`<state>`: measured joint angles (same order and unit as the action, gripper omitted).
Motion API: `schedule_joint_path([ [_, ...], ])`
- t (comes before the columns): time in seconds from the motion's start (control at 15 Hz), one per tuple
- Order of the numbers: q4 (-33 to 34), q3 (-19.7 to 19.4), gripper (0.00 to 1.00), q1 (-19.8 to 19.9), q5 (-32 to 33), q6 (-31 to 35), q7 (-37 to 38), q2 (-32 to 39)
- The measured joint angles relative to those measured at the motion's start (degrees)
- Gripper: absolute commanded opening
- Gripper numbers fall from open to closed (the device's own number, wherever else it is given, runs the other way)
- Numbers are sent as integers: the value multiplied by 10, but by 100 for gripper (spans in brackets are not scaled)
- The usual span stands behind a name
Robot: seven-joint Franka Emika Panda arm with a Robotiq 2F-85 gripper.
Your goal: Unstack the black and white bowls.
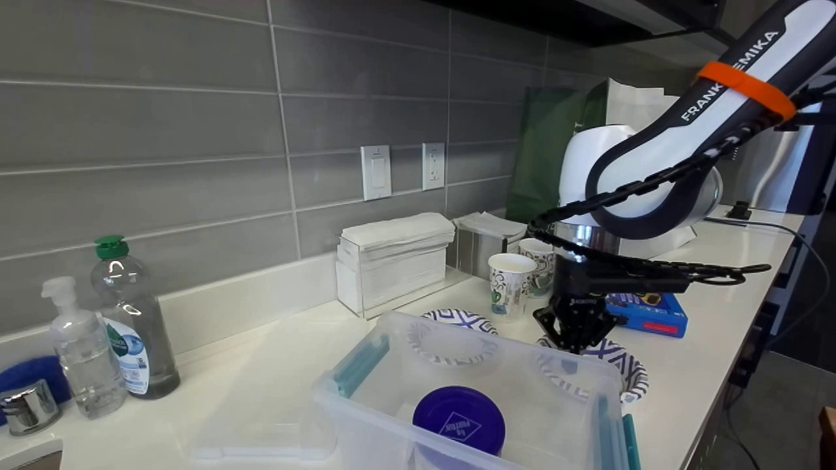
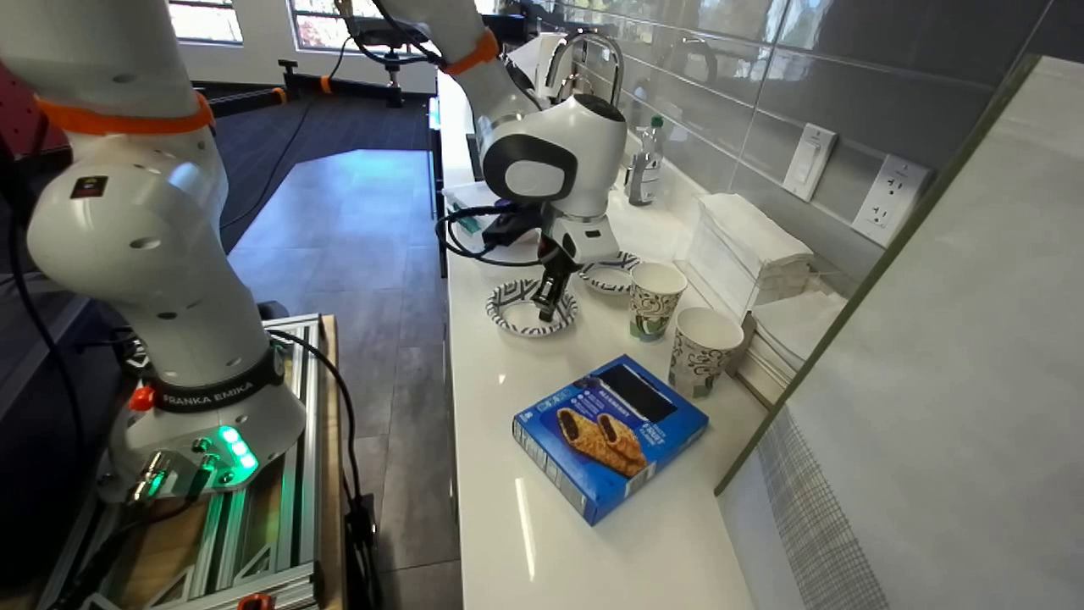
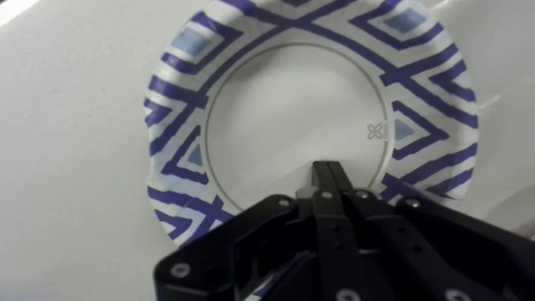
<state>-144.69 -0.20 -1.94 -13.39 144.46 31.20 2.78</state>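
Apart on bench (image 2: 484,424), near bowl (image 2: 518,317) and far bowl (image 2: 610,276) are seen, centre of exterior view; gripper (image 2: 546,313), jaws pressed together, is held over near bowl.

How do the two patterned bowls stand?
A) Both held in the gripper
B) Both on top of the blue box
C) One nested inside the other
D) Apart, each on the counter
D: in an exterior view, the counter shows between one patterned bowl and the other bowl.

"The white counter (image 2: 491,407) — what's near its front edge?"
"One patterned bowl (image 2: 515,317), a plastic bin (image 1: 366,424)."
"Toward the wall edge?"
"The second bowl (image 2: 606,278), two paper cups (image 2: 652,309) (image 2: 696,364), napkin holder (image 1: 400,274), two bottles (image 1: 137,326) (image 1: 88,375) — blue box (image 2: 610,432) between those edges."
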Motion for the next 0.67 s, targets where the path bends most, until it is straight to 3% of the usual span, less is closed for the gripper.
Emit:
schedule_joint_path([
  [0.67,-8,-28,0,18,75,41,68,0],
])
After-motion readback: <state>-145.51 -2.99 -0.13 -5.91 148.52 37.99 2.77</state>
